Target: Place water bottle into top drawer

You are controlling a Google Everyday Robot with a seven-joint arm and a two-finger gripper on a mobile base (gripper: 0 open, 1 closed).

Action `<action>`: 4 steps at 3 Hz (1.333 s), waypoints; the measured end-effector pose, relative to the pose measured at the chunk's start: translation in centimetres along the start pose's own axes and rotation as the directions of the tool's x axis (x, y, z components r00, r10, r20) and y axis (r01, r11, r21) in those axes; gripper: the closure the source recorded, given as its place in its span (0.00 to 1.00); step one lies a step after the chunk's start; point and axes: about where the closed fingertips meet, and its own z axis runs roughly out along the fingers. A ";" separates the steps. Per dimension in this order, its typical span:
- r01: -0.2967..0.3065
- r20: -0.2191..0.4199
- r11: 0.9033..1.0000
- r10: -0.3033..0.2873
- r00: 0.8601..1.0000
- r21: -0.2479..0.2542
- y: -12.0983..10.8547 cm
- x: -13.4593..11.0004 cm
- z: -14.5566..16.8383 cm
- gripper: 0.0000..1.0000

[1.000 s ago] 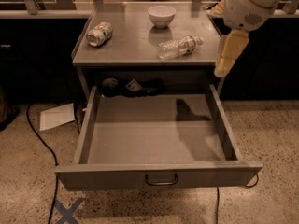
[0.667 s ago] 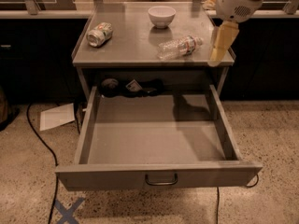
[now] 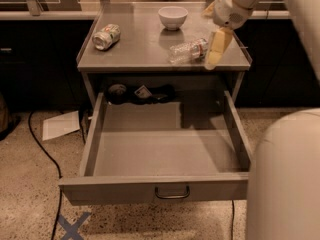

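Observation:
The water bottle (image 3: 187, 50) lies on its side on the grey metal tabletop (image 3: 140, 51), right of centre, cap end to the right. My gripper (image 3: 218, 49) hangs from the arm at the upper right, just right of the bottle's cap end and close to it. The top drawer (image 3: 150, 189) is pulled wide open below the tabletop, its loop handle (image 3: 172, 192) at the centre of the front panel. Most of the drawer floor is bare.
A dented green-and-white soda can (image 3: 106, 36) lies at the tabletop's left. A white bowl (image 3: 173, 17) stands at the back centre. Dark small items (image 3: 140, 93) sit at the drawer's back. My pale body (image 3: 285, 179) fills the lower right. Paper (image 3: 60, 125) and a cable (image 3: 42, 154) lie on the floor.
My gripper has moved left from beyond the table's right edge to just beside the bottle's cap end. The bottle, can, bowl and drawer have not moved.

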 end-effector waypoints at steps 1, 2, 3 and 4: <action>0.002 0.046 0.999 0.000 0.999 -0.046 -0.6 -1.1 3.5 0.00; 0.003 0.046 0.999 0.000 0.999 -0.046 -0.7 -1.1 3.6 0.00; 0.023 0.054 1.000 -0.022 0.998 -0.021 -2.5 -1.5 4.8 0.00; 0.060 0.038 0.998 -0.060 0.998 -0.007 -4.9 -1.9 7.8 0.00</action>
